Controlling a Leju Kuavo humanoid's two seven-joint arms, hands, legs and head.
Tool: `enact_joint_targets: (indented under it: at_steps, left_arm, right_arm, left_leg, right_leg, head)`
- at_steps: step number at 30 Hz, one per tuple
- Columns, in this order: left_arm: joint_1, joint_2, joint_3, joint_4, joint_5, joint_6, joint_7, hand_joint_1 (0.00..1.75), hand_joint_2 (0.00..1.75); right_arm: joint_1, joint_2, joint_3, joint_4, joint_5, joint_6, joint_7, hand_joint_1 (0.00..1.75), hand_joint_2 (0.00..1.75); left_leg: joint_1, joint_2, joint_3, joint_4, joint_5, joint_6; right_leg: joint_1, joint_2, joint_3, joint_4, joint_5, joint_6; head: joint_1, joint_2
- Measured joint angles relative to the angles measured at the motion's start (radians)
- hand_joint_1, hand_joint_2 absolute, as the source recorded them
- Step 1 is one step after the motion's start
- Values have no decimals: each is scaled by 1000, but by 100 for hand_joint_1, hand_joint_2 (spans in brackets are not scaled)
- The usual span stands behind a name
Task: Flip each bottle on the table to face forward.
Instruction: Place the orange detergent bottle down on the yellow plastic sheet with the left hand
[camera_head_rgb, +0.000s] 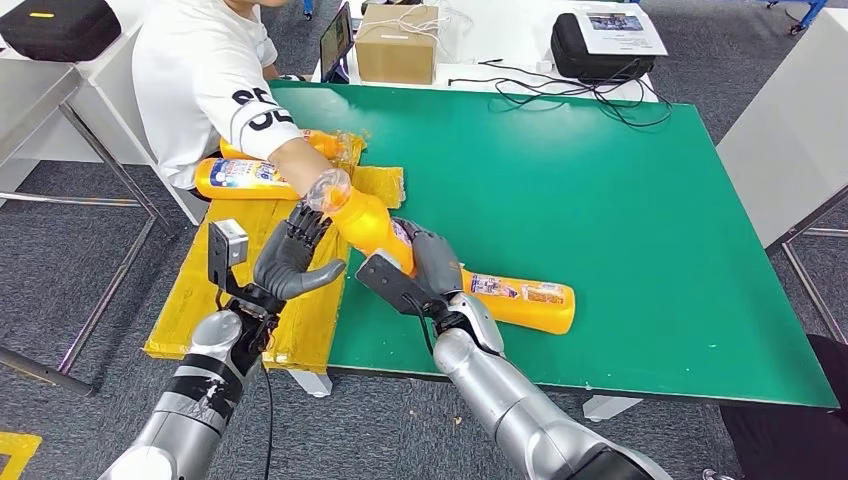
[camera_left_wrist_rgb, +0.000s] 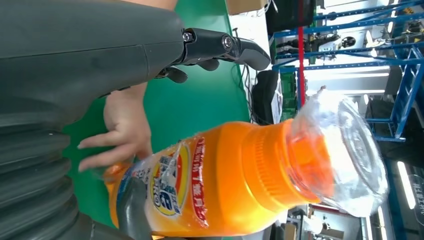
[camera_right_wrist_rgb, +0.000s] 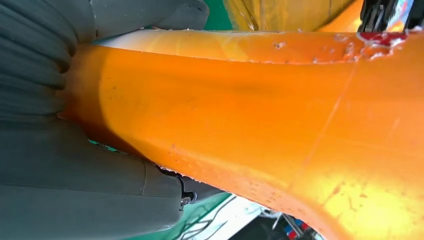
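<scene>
My right robot hand (camera_head_rgb: 432, 262) is wrapped around the body of an orange bottle (camera_head_rgb: 372, 225) near the centre of the head view, holding it tilted above the green surface (camera_head_rgb: 620, 190), its cap end up and to the left. The cap is covered in clear plastic wrap. My left robot hand (camera_head_rgb: 293, 255) sits just left of the bottle with fingers spread and nothing in it, fingertips close to the wrapped cap.

A second bottle (camera_head_rgb: 520, 296) lies on its side on the surface just right of my right robot hand. Two more bottles lie at centre left: one (camera_head_rgb: 240, 178) beside a person's arm (camera_head_rgb: 300, 160), another (camera_head_rgb: 325, 143) just above it on a yellow sheet (camera_head_rgb: 215, 290).

Risks, as I judge them: my grip is on smooth plastic with the cap end hanging out, so the bottle could slide or twist in my fingers as I turn it. The loose wrap gives my left robot hand a poor hold if it closes there. The person's hand (camera_left_wrist_rgb: 117, 132) shows just behind the bottle in the left wrist view, so a swing could strike it. Lowering carelessly could knock the bottle lying next to my right robot hand.
</scene>
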Motion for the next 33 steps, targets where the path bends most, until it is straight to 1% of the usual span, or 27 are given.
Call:
enact_joint_targets:
  at_steps: [2, 7, 10, 14, 17, 22, 32, 33]
  left_arm:
    - [1, 0, -4, 0, -5, -4, -2, 0, 175]
    - [-6, -3, -21, 2, -10, -10, 29, 0, 175]
    - [-16, -8, -33, 15, -11, -9, 40, 0, 175]
    - [-41, -15, -45, 50, -7, -3, 48, 0, 175]
    - [-58, -20, -52, 78, 2, -1, 48, 0, 175]
    - [-73, -25, -56, 102, 8, -4, 47, 0, 175]
    - [-78, -25, -56, 119, 20, -11, 49, 0, 175]
    - [-78, -25, -56, 120, 24, -12, 52, 44, 175]
  right_arm:
    - [1, 4, -1, 2, 13, 7, 0, 175, 175]
    - [-5, 25, 0, 5, 43, 38, 19, 175, 175]
    - [-7, 35, 12, 6, 38, 50, 29, 175, 175]
    - [-10, 36, 59, 4, -9, 54, 48, 175, 175]
    - [-16, 36, 112, -3, -54, 53, 62, 175, 175]
    - [-27, 36, 187, -11, -86, 52, 82, 175, 175]
    - [-38, 36, 237, -11, -111, 50, 90, 175, 175]
    - [-40, 36, 244, -11, -114, 49, 91, 161, 175]
  left_leg:
    - [0, 0, 0, 0, 0, 0]
    - [0, 0, -1, 0, 0, 0]
    - [0, 0, -1, 0, 0, 0]
    - [0, 0, -1, 0, 0, 0]
    - [0, 0, -1, 0, 0, 0]
    - [0, 0, -1, 0, 0, 0]
    - [0, 0, -1, 0, 0, 0]
    - [0, 0, -1, 0, 0, 0]
  right_leg:
    - [0, 0, 0, 0, 0, 0]
    - [0, 0, -1, 0, 0, 0]
    - [0, 0, -1, 0, 0, 0]
    - [0, 0, -1, 0, 0, 0]
    - [0, 0, -1, 0, 0, 0]
    - [0, 0, -1, 0, 0, 0]
    - [0, 0, -1, 0, 0, 0]
    - [0, 0, -1, 0, 0, 0]
  head:
    - [0, 0]
    - [0, 0]
    - [0, 0]
    - [0, 0]
    - [0, 0]
    - [0, 0]
    - [0, 0]
    - [0, 0]
